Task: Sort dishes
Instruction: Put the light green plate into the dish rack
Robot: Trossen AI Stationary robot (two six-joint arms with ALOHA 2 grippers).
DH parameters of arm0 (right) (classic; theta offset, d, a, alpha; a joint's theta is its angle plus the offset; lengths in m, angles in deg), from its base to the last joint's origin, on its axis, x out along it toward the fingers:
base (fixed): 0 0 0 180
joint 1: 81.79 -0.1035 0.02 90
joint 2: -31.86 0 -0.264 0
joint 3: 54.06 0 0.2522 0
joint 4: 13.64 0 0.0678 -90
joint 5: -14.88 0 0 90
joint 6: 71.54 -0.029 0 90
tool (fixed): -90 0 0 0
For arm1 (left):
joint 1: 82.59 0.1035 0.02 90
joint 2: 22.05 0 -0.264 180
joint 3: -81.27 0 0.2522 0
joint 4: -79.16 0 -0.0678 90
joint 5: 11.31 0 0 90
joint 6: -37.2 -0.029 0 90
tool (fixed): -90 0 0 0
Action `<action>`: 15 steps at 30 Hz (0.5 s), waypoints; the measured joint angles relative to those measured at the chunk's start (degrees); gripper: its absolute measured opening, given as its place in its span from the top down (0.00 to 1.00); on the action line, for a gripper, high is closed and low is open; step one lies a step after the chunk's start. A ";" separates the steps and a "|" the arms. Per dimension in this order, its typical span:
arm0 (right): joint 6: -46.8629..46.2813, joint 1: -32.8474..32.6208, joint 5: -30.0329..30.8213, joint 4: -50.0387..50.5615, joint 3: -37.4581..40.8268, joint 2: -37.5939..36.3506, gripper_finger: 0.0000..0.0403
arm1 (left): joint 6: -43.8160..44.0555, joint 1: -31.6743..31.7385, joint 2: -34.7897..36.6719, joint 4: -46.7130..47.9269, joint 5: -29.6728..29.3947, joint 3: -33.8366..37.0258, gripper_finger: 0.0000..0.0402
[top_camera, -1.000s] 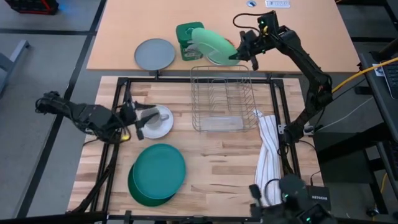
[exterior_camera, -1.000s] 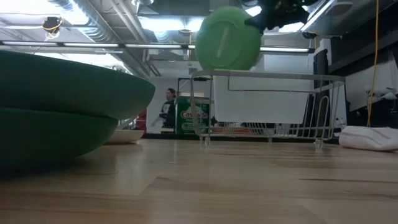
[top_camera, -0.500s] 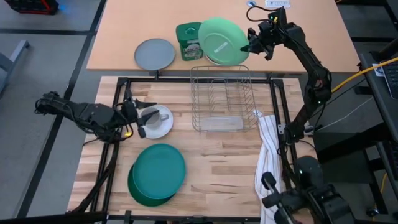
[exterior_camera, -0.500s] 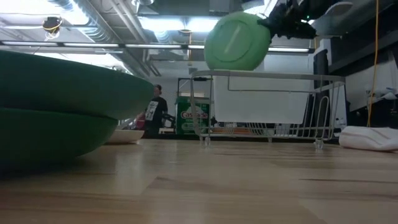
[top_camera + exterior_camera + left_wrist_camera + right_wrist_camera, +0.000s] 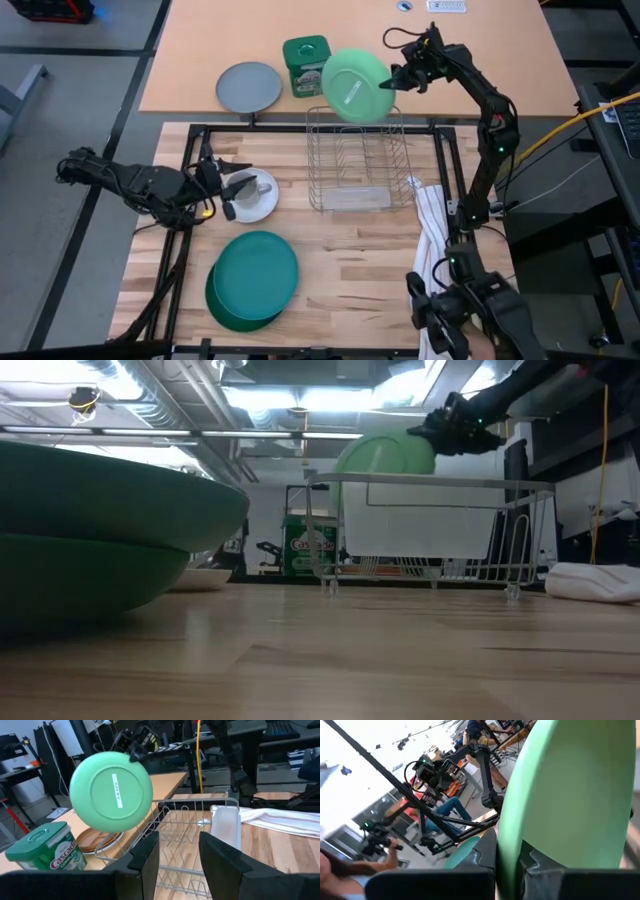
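Light green plate point(image 5: 355, 86): we see it pinched by its rim in the right gripper point(image 5: 397, 80), tilted on edge in the air over the far side of the wire dish rack point(image 5: 357, 160). Beside it stands a green detergent tub point(image 5: 304, 65). Left gripper point(image 5: 222, 186): jaws parted, high above the grey mug point(image 5: 247, 188) on the white saucer point(image 5: 256, 198); near it we note stacked teal plates point(image 5: 254, 278).

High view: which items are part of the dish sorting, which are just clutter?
Job:
- light green plate, held by right gripper over the wire dish rack
- stacked teal plates
- grey mug on white saucer, far below left gripper
- flat grey plate

Lying about:
- green detergent tub
- striped towel
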 joint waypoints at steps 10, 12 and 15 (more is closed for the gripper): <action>0.13 -0.41 -0.02 7.82 0.00 0.96 0.96 | 0.04 0.00 0.00 0.07 -0.02 0.00 0.68; 0.15 -0.86 0.81 9.46 0.00 0.96 0.96 | 0.05 0.00 0.00 0.09 -0.02 0.00 0.68; 0.13 -2.20 3.57 11.87 0.00 0.96 0.96 | 0.01 0.00 0.00 0.13 0.00 0.00 0.68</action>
